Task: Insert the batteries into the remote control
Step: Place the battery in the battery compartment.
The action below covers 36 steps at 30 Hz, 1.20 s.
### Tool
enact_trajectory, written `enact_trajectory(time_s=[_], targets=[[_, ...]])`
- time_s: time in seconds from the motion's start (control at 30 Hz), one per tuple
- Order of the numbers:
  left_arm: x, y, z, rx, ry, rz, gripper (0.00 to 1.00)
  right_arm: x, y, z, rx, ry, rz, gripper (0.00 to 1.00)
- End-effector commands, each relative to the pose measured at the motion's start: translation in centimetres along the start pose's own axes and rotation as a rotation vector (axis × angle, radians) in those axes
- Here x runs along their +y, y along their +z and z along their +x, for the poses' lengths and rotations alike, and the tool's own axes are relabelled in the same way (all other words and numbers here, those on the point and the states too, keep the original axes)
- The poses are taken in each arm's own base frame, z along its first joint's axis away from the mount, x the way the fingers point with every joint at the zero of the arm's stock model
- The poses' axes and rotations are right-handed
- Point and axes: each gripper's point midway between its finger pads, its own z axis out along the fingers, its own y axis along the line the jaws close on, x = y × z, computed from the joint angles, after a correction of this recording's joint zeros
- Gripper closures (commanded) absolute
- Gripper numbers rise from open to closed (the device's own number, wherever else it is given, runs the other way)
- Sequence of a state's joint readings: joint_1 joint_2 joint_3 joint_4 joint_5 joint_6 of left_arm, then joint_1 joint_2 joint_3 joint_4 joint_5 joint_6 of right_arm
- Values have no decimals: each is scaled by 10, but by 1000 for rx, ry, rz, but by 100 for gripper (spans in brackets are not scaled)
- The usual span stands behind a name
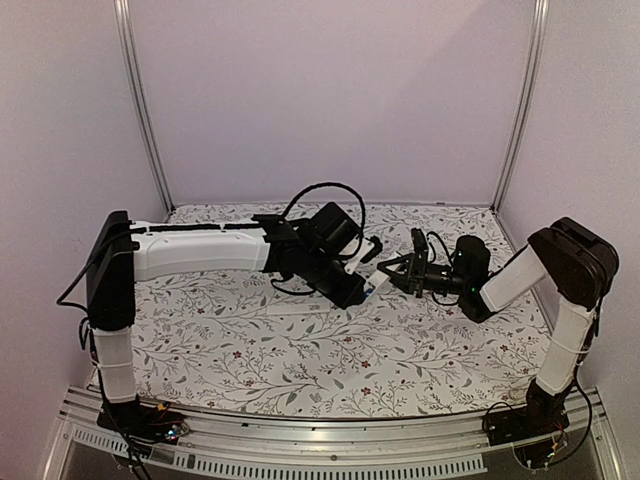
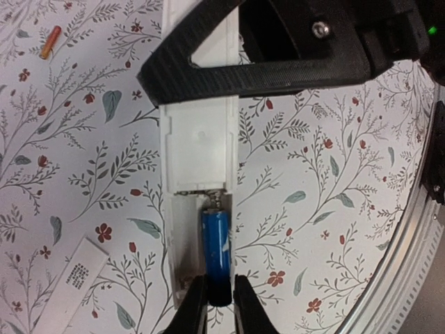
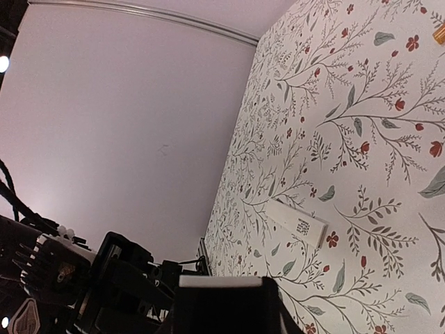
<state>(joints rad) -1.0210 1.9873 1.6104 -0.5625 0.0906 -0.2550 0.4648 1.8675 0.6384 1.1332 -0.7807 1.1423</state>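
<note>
The remote control (image 2: 198, 146) is a long white bar lying lengthwise in the left wrist view, with its open battery recess at the near end. The blue battery (image 2: 215, 247) lies in the right slot of that recess, its far end against the spring. My left gripper (image 2: 218, 299) has its fingertips pressed on both sides of the battery's near end. My right gripper (image 1: 388, 268) is shut on the remote's far end, and the remote's white end face (image 3: 221, 282) shows between its jaws. The orange-red battery (image 2: 50, 42) lies loose on the cloth, away from both grippers.
A flat white battery cover (image 2: 80, 268) with printed text lies on the floral cloth left of the remote; the right wrist view shows the cover (image 3: 297, 223) too. The right gripper's black finger (image 2: 264, 69) crosses over the remote. A metal table rail (image 2: 410, 264) runs along the right.
</note>
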Motion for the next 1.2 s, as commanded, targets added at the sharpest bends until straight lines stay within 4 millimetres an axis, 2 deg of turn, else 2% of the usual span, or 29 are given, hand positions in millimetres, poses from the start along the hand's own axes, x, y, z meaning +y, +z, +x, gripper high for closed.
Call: enact_trajectory(time_s=[0.0,0.37,0.77,0.9,1.03,1.17], targets=[[-5,11,5,20,25,21,84,31,6,8,40,-38,-111,100],[2,2,3,4,43,-18,81,32,6,7,42,-33,-110,100],[10,-13,-9,-37,58,-48,67,31,7,9,50,-26,-110,100],[7,-27,-19,-78,75,-43,55,28,7,10,54,-16,-108,100],[-1,-45,-32,-150,113,-11,35,28,8,10,57,-10,-109,100],[-1,-57,-37,-184,133,-13,30,30,8,10,63,-7,-119,100]])
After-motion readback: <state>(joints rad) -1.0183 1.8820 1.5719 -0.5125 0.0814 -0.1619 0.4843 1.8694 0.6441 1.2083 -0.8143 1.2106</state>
